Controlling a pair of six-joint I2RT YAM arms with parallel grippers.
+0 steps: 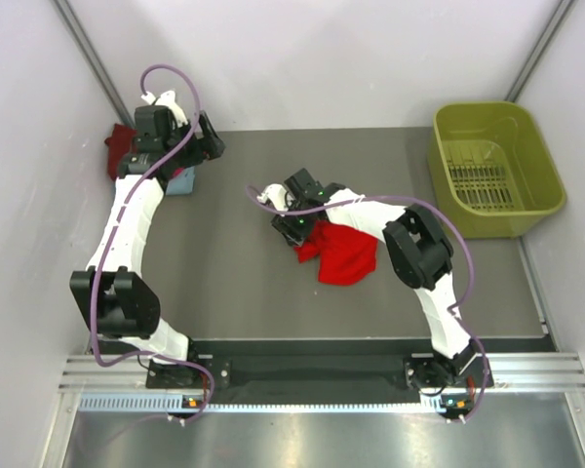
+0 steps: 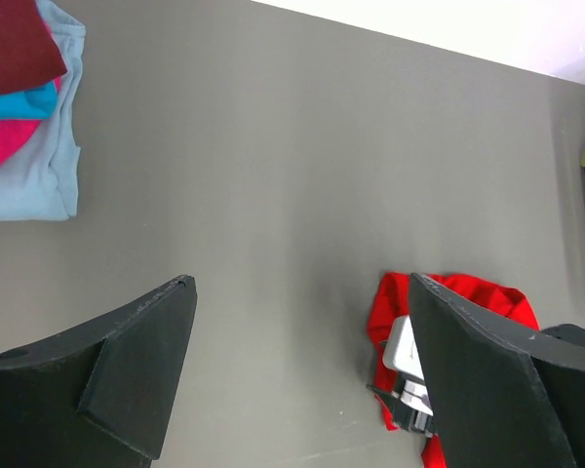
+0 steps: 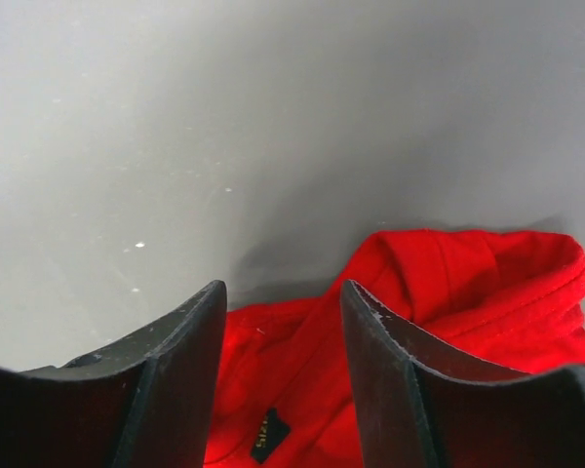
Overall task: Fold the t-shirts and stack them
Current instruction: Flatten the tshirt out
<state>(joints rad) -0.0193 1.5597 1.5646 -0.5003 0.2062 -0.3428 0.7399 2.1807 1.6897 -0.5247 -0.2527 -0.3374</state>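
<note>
Right hand (image 3: 283, 292): fingers partly apart, set down over the far-left edge of the red t-shirt (image 1: 346, 255). Red cloth shows in the gap between them, and a small dark label lies just below. Cannot tell whether the pads pinch the cloth.

Red t-shirt lies crumpled mid-desk (image 1: 234, 283), unfolded.

Left hand (image 2: 300, 283): spread wide, nothing between the fingers, above bare desk by the far-left corner.

Folded stack beside it: maroon t-shirt (image 2: 15, 44) on top, then teal (image 2: 19, 102), magenta-pink (image 2: 0, 141) and pale blue (image 2: 39, 185) underneath.

Olive-green basket (image 1: 497, 166) at far right, well apart from the shirts.
</note>
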